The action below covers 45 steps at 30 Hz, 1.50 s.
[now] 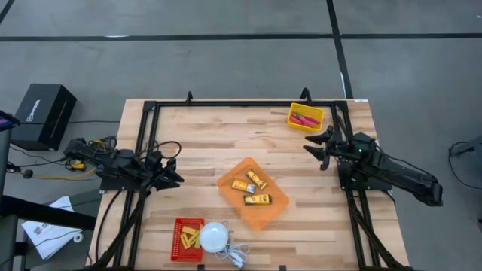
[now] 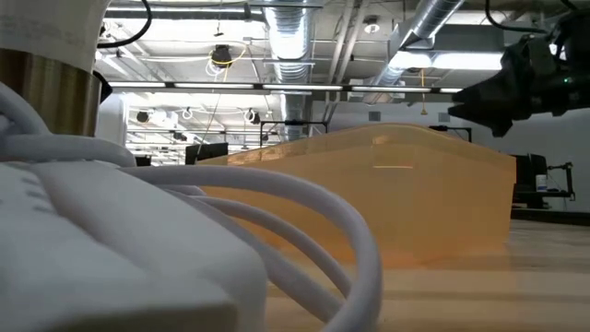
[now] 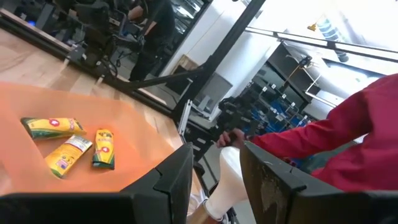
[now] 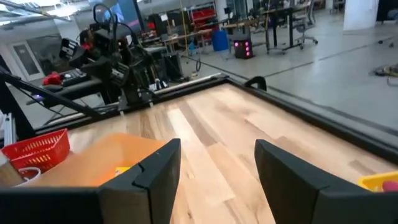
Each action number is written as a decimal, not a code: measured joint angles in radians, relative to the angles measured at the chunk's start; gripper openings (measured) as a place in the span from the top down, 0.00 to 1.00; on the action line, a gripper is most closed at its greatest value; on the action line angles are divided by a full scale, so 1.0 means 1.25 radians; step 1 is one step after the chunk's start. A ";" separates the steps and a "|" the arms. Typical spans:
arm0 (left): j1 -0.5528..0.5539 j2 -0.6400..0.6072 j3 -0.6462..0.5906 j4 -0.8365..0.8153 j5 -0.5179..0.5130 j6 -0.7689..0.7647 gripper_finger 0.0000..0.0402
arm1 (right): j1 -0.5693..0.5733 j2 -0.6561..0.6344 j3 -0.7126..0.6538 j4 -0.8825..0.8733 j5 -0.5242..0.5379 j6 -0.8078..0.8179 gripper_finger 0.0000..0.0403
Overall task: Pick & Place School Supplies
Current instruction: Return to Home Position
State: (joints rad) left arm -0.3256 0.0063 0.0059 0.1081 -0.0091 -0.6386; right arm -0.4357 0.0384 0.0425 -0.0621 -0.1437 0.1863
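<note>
Homing, hands empty. Left gripper (image 1: 176,175) at the table (image 1: 218,135) left edge, right gripper (image 1: 316,143) at the right edge, both spread. Next, I'd guess: tuck arms in.

Red-pink things (image 1: 304,119): three, lying flat side by side in the yellow bin (image 1: 319,113), at the far right corner of the surface (image 1: 203,135).
Packets (image 1: 257,181): three orange-yellow rectangles with dark marks, flat, close together in the orange tray (image 1: 275,207).
Yellow blocks (image 1: 187,240): several, tiny, in the red bin (image 1: 179,224).
</note>
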 joint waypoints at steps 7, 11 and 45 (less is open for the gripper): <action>0.000 0.000 0.000 -0.012 -0.026 0.025 0.67 | 0.002 0.002 0.000 -0.001 0.006 -0.064 0.50; 0.000 0.004 0.000 -0.042 -0.021 0.025 0.67 | 0.002 0.001 0.000 -0.001 0.006 -0.046 0.51; 0.007 0.073 0.000 -0.059 -0.026 0.025 0.67 | 0.003 0.132 0.000 -0.003 0.010 0.019 0.51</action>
State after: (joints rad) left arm -0.3168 0.0978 0.0059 0.0343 -0.0417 -0.6075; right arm -0.4324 0.2035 0.0425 -0.0664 -0.1318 0.2096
